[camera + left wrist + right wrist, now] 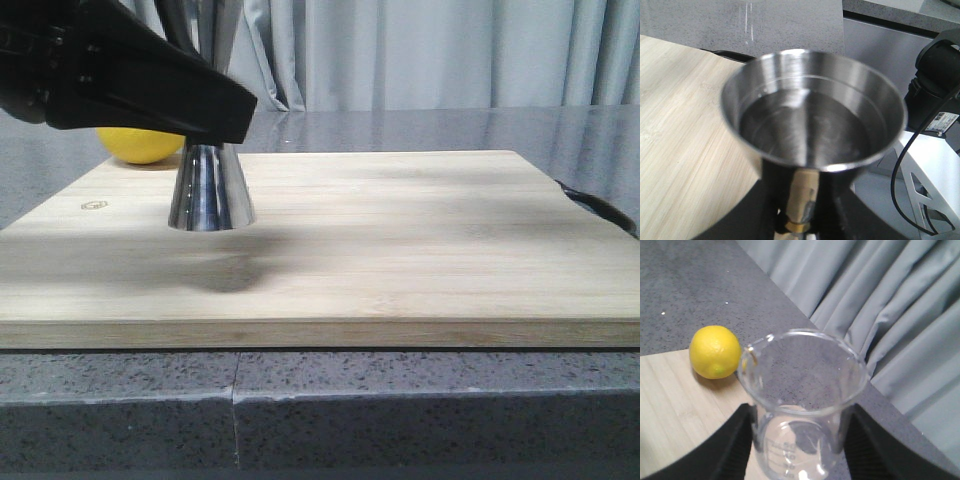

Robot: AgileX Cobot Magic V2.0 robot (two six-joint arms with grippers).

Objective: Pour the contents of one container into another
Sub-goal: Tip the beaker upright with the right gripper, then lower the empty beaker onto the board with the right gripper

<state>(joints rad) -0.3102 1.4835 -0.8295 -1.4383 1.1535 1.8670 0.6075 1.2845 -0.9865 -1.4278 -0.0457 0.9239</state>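
Observation:
The steel jigger point(210, 190) is held upright above the wooden board, toward its left. My left gripper point(225, 118) reaches in from the left and is shut on its narrow waist. In the left wrist view the jigger's upper cup point(810, 120) holds clear liquid, and the brass waist band point(801, 226) sits between the dark fingers point(765, 200). The clear glass beaker point(802, 405) with printed marks is upright in my right gripper point(800, 442), whose black fingers point(735, 445) press both its sides. It looks empty. Neither the beaker nor the right gripper shows in the front view.
A yellow lemon point(140, 146) lies behind the jigger at the board's back left edge, also near the beaker point(715, 351). The cutting board point(400, 230) rests on a grey stone counter. A black handle point(600, 207) pokes out at its right. Curtains hang behind.

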